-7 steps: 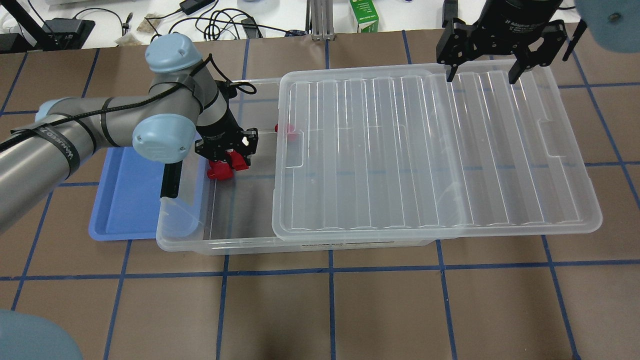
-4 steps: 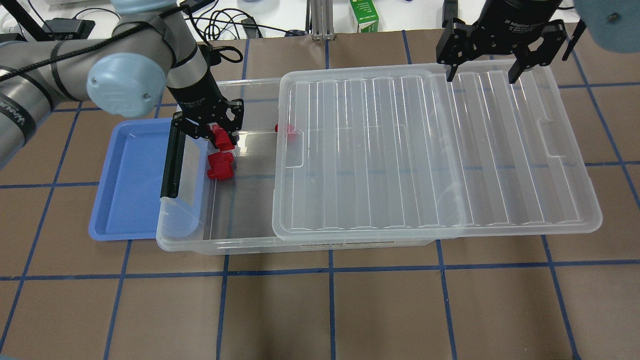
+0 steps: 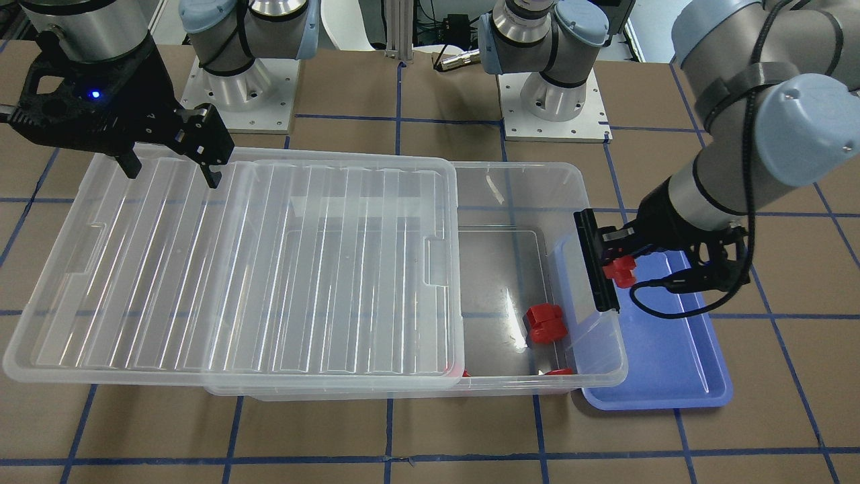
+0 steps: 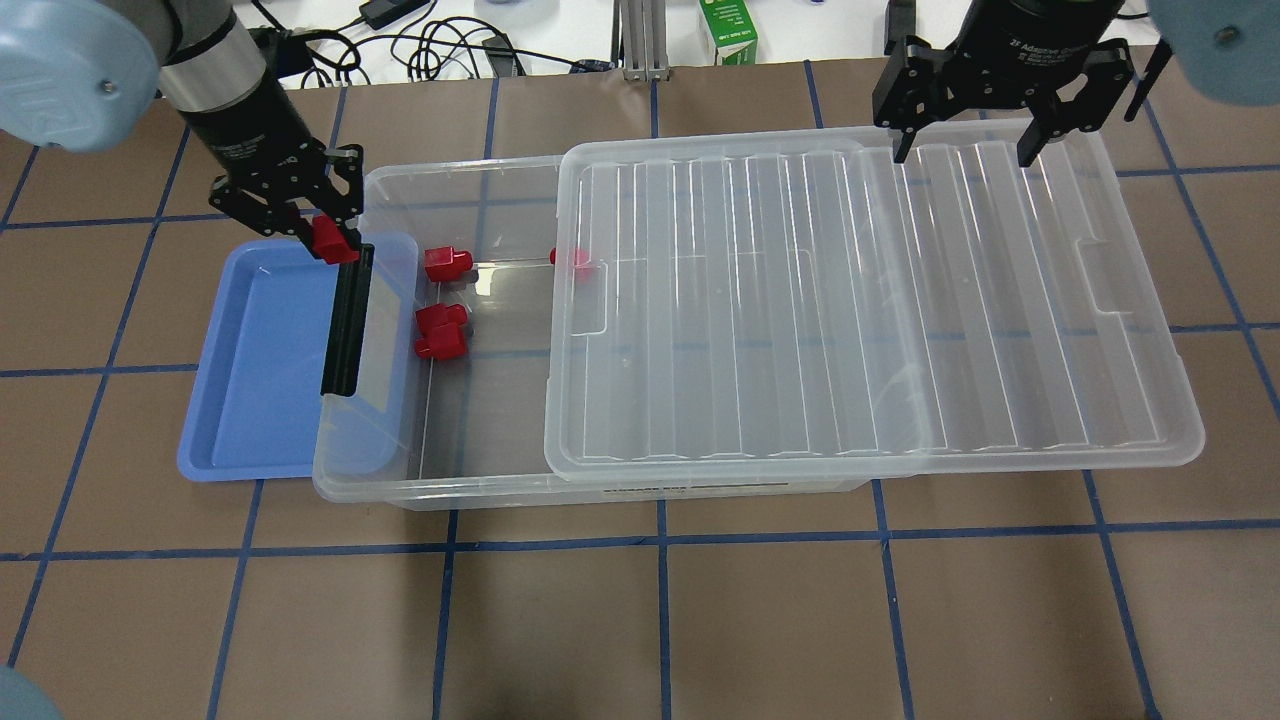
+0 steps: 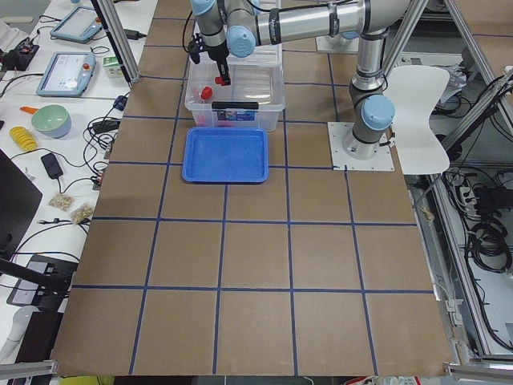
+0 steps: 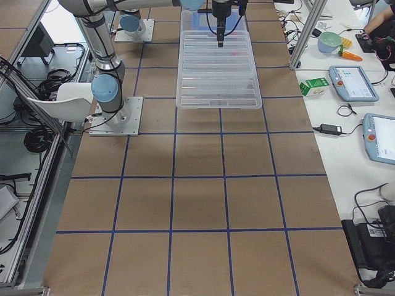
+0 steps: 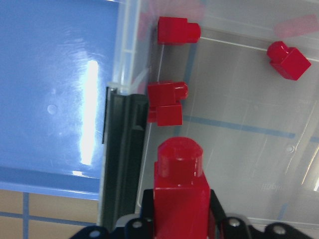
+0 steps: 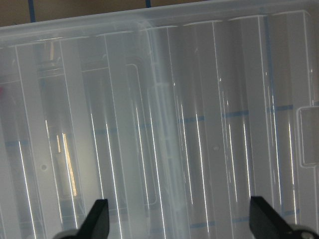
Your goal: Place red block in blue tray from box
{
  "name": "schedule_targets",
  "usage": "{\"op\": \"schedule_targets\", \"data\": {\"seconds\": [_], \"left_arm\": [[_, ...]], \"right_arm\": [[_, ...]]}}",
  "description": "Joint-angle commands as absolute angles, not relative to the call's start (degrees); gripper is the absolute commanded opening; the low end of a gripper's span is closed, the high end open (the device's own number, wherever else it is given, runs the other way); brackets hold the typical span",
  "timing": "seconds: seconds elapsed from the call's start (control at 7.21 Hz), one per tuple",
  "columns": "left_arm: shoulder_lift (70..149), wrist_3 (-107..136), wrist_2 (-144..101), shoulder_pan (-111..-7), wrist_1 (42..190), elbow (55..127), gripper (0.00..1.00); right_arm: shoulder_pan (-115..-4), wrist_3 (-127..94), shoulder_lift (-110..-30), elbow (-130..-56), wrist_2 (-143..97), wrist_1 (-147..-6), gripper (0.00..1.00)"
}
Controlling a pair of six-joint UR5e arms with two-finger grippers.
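My left gripper point(image 4: 328, 238) is shut on the small red block point(image 7: 179, 194), also seen from the front point(image 3: 621, 269). It holds the block above the box's black latch bar point(image 4: 345, 320), right at the border between the clear box point(image 4: 480, 490) and the blue tray point(image 4: 250, 380). The tray lies against the box's latch end and holds nothing. The ribbed lid point(image 4: 850, 300) is slid aside, so the box's left part is uncovered. My right gripper point(image 4: 965, 150) is open and empty above the lid's far right part.
In the open part of the box lie a small red block point(image 4: 445, 263), a larger two-part red block point(image 4: 440, 333) and another red block point(image 4: 572, 257) at the lid's edge. Red reflections show in one box wall. Cables and a green carton point(image 4: 728, 32) are beyond the table.
My left gripper has risen out of the box with the red block and moved left to the latch end by the tray. Another small red block in the box has come into view. The right arm is still.
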State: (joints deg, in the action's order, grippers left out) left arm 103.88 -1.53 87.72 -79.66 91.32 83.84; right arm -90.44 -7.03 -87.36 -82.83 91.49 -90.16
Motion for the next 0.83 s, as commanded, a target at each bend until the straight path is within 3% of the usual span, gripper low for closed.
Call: {"op": "schedule_targets", "data": {"seconds": [0.0, 0.28, 0.69], "left_arm": [[104.41, -15.22, 90.17, -70.88, 91.41, 83.84, 0.00], [107.04, -22.21, 90.26, -68.21, 87.13, 85.77, 0.00], [111.79, -22.32, 89.73, -68.20, 72.65, 94.89, 0.00]], "right_arm": [[-90.44, -6.94, -87.36, -82.88, 91.49, -90.09, 1.00], [-90.44, -6.86, -87.36, -82.88, 91.49, -90.18, 1.00], [-90.44, -6.86, -87.36, -82.88, 91.49, -90.17, 1.00]]}}
